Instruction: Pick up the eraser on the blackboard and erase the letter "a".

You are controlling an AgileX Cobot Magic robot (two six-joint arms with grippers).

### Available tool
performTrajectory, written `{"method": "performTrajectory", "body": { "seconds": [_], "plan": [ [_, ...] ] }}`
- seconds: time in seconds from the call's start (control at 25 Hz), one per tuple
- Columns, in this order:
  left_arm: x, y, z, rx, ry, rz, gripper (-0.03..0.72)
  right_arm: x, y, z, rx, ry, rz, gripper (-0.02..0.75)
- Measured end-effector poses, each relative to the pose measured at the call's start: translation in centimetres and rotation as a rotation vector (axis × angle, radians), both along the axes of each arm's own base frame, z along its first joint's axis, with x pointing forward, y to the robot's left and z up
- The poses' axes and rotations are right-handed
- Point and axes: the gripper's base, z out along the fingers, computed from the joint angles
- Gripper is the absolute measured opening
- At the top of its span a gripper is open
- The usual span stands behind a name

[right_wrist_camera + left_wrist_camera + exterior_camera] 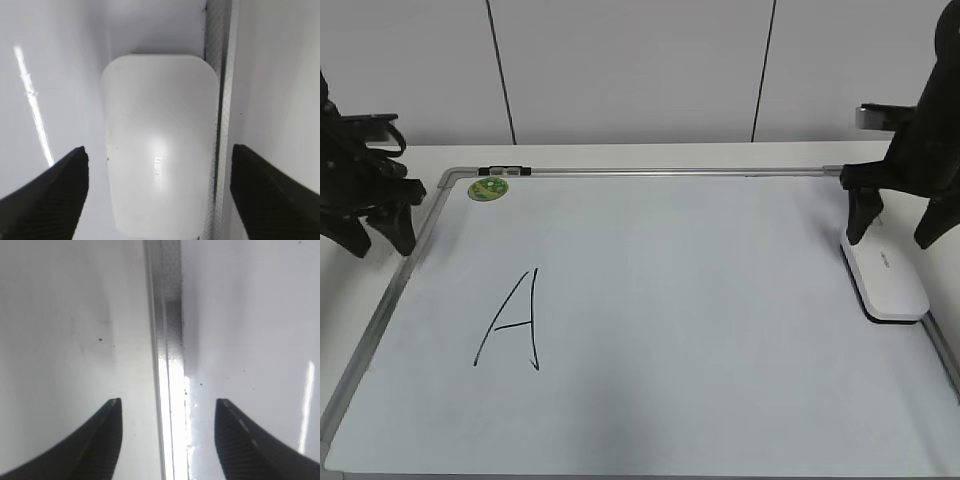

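Note:
The blackboard [700, 300] is a large white board with a silver frame, lying flat on the table. The white eraser [885, 275] lies on it at the right edge, against the frame. My right gripper [895, 225] is open just above the eraser's far end. In the right wrist view the eraser [160, 125] lies between and below the open fingers [158, 149]. My left gripper [380, 225] is open and empty over the board's left frame [170, 365], which runs between its fingers [168, 401]. No small cursive "a" shows. Only a large angular "A" [510, 320] is drawn at the left.
A round green magnet [488, 187] sits at the board's far left corner, beside a dark clip [506, 170] on the top frame. The white table [620, 155] runs behind the board to a pale panelled wall.

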Motion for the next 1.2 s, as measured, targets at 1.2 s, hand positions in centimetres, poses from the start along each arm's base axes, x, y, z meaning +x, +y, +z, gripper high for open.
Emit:
{"method": "performTrajectory", "body": {
  "seconds": [1.2],
  "plan": [
    [-22.7, 1.8, 15.3, 0.100, -0.467, -0.027, 0.550, -12.8, 5.8, 9.6, 0.049, -0.357, 0.057, 0.589]
  ]
}}
